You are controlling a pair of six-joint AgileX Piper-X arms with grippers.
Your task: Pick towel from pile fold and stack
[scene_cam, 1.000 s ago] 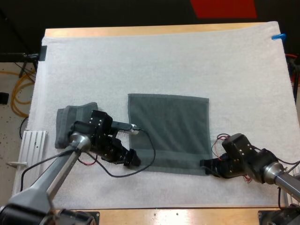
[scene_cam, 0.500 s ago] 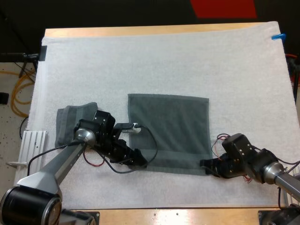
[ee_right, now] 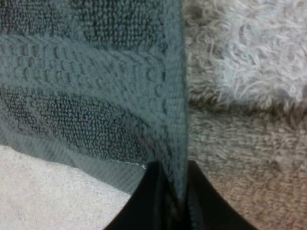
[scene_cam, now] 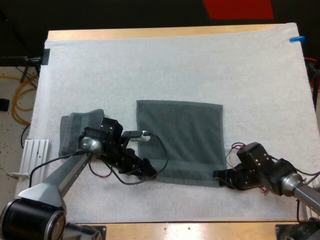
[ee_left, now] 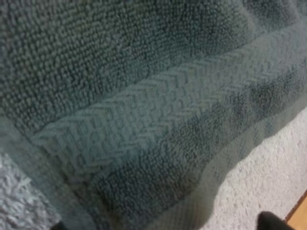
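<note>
A dark grey-green towel lies spread flat in the middle of the white mat. My left gripper is low at its near left corner. In the left wrist view the towel's woven band runs close under the camera, and one dark fingertip stands far from the other, so the left gripper is open over the towel's edge. My right gripper is at the near right corner. There the right gripper is shut on the towel's side hem.
A folded towel of the same colour lies at the mat's left side, just behind my left arm. A white ribbed piece sits at the table's left edge. The wooden near edge runs close in front of both grippers.
My left gripper has slid slightly right at the flat towel's near left corner. The right gripper and the towel have not moved.
</note>
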